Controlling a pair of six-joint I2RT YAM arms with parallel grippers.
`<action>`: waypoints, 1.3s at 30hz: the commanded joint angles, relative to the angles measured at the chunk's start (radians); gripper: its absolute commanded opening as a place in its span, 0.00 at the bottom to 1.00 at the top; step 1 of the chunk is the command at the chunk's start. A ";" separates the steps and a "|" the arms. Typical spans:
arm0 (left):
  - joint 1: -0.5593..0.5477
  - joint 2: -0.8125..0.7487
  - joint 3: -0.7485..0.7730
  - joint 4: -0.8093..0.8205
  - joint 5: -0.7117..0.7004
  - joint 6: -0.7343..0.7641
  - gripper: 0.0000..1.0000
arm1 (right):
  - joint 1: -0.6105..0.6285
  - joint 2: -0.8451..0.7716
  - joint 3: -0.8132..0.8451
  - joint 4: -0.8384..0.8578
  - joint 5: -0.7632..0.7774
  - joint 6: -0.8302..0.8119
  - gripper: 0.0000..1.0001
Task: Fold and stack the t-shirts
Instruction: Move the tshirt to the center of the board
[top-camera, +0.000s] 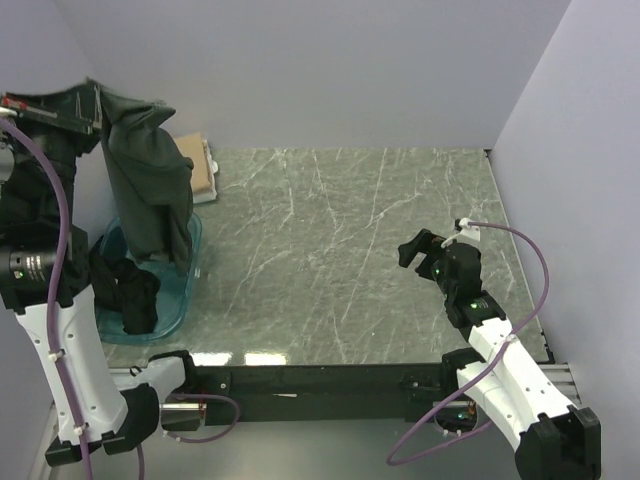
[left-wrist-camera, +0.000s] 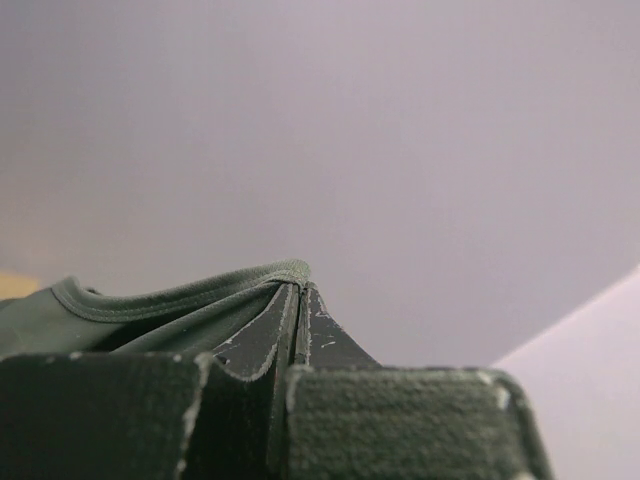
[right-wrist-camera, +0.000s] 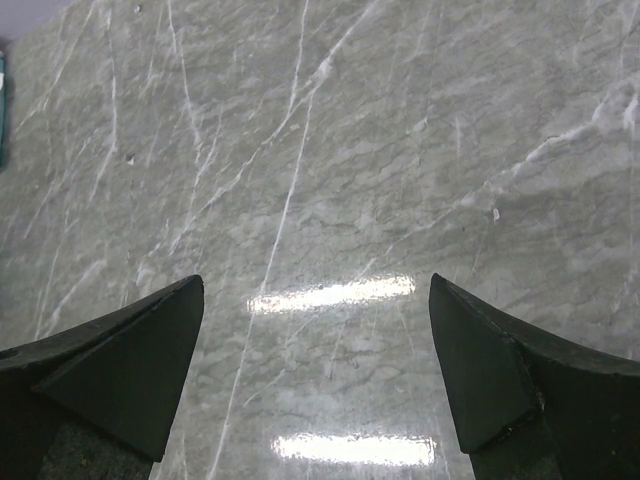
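left on the table, one t-shirt hangs over the tub — second t-shirt inside it, third t-shirt behind.

Dark charcoal-grey t-shirt: seen at upper left of top view, suspended by top edge, hung as long crumpled vertical drape, lower end in plain view over the tub at left-centre. Stitched hem is pinched in left gripper, at lower centre of left wrist view.
Tan t-shirt: laid flat at upper left, largely hidden behind drape.
Black t-shirts: heaped unfolded at lower left.
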 joint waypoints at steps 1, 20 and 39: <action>-0.006 0.059 0.096 0.097 0.136 0.014 0.01 | -0.001 -0.010 0.043 0.003 0.032 0.000 0.99; -0.788 0.421 0.297 0.165 -0.094 0.243 0.01 | -0.001 -0.048 0.033 -0.025 0.106 0.003 0.99; -0.812 0.290 -0.596 0.044 -0.614 -0.032 0.02 | -0.001 -0.035 0.040 -0.046 0.131 0.016 1.00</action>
